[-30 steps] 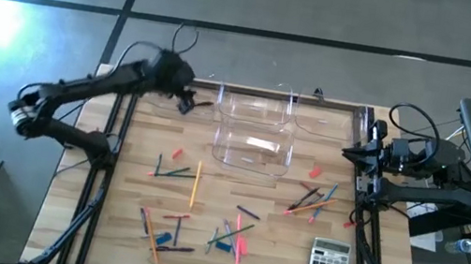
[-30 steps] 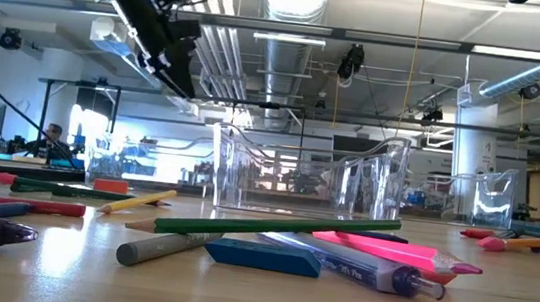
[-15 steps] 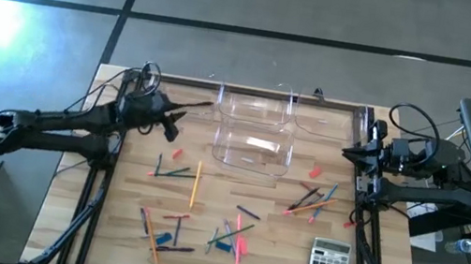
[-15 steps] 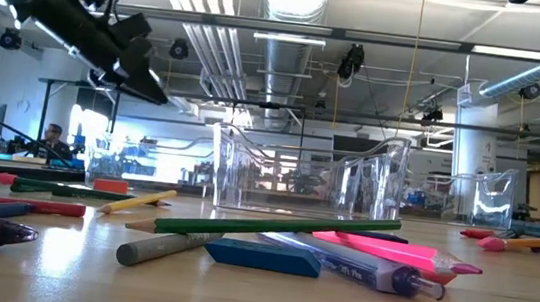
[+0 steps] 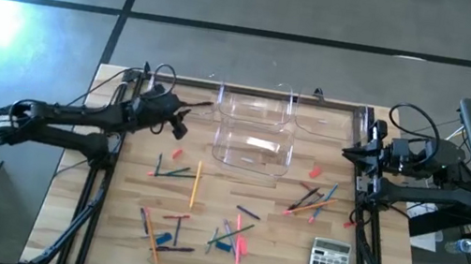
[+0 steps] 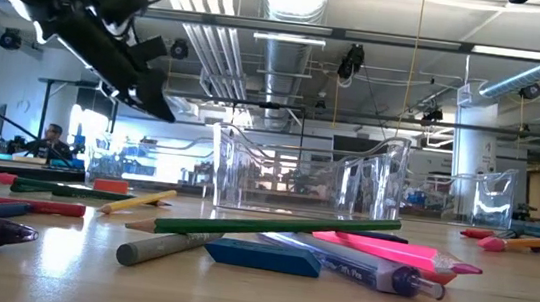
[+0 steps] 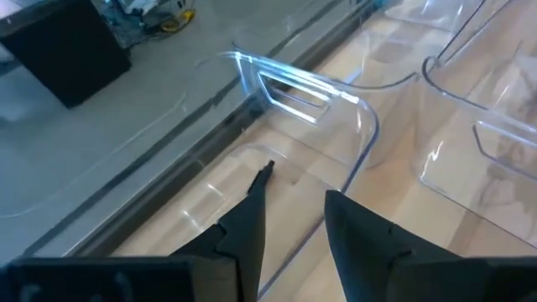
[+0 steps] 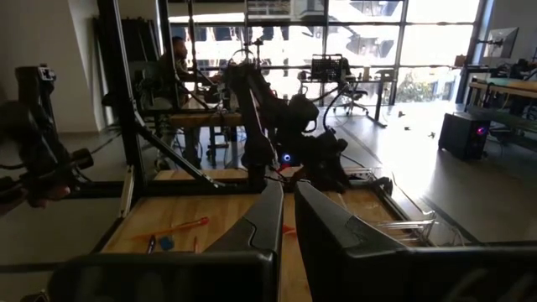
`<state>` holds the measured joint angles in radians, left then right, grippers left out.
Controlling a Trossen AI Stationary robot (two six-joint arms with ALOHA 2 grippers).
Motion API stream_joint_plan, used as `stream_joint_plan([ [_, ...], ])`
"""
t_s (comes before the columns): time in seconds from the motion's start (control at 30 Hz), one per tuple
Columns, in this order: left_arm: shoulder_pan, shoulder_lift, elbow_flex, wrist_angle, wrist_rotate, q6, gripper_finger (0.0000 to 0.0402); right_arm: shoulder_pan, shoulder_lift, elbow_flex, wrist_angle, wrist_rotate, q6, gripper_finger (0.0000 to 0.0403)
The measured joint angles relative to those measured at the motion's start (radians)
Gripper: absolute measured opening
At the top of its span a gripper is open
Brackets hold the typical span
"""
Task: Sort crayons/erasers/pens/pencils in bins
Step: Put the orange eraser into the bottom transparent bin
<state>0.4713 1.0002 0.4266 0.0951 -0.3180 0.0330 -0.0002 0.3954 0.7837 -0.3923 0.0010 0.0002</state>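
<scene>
Clear bins (image 5: 258, 107) stand along the table's far edge, one more (image 5: 219, 139) just in front of them. My left gripper (image 5: 177, 127) hangs open above the table left of them, tipped down over a clear bin's rim (image 7: 361, 109), with the bin's clear wall between its fingers. A thin dark stick (image 5: 199, 104) lies just beyond it. Pencils (image 5: 195, 184), pens (image 5: 174, 247), crayons (image 6: 3, 205) and erasers (image 5: 177, 153) lie scattered flat on the wood. My right gripper (image 5: 346, 151) waits shut at the table's right edge.
A grey calculator (image 5: 328, 263) lies at the near right corner. Black rails (image 5: 100, 177) run along both side edges of the table. Another pile of sticks (image 5: 312, 201) lies right of centre, with a pink eraser (image 5: 314, 172) beside it.
My left gripper has come down and drawn back from the far edge by the bins, toward the table's near side. The arm has stretched out flatter. The dark stick stays where it was. My right arm has kept still.
</scene>
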Motion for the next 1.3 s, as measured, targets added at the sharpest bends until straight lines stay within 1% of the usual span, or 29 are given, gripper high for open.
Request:
stream_joint_plan([
  [0.2, 0.0, 0.088, 0.015, 0.033, 0.037, 0.0, 0.0108, 0.0, 0.0, 0.0, 0.0, 0.0, 0.0, 0.0029],
  [0.43, 0.0, 0.128, 0.014, 0.063, 0.052, -0.001, 0.0108, 0.0, 0.0, 0.0, 0.0, 0.0, 0.0, 0.0029],
  [1.3, 0.0, 0.129, 0.016, 0.083, 0.057, -0.003, 0.0108, 0.0, 0.0, 0.0, 0.0, 0.0, 0.0, 0.0029],
])
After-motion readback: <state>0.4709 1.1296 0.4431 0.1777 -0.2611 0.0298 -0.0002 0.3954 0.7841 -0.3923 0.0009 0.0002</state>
